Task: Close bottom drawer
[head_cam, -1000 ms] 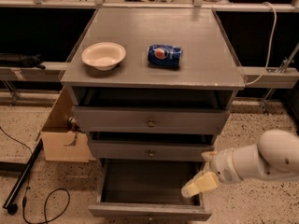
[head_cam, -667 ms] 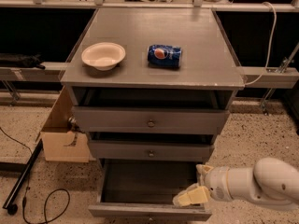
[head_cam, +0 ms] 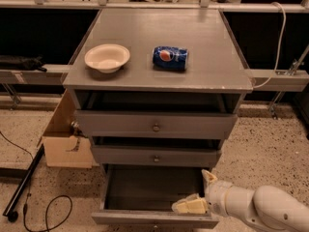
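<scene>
The bottom drawer [head_cam: 154, 219] is the lowest of three grey drawers and stands pulled far out, its dark box interior [head_cam: 154, 187] showing. Its front panel lies at the lower edge of the view. My gripper [head_cam: 195, 197] comes in from the lower right on a white arm [head_cam: 263, 209]. Its cream fingers [head_cam: 188, 206] sit just above the right part of the drawer's front edge, over the inside of the drawer. One finger points left and one points up.
The middle drawer [head_cam: 155, 156] and top drawer [head_cam: 155, 124] are slightly out, each with a small knob. On the cabinet top sit a cream bowl [head_cam: 107, 57] and a blue can [head_cam: 170, 58] on its side. A cardboard box [head_cam: 65, 139] and a cable [head_cam: 43, 211] lie left.
My gripper has moved down and to the left, from beside the drawer's right side to just above its front edge.
</scene>
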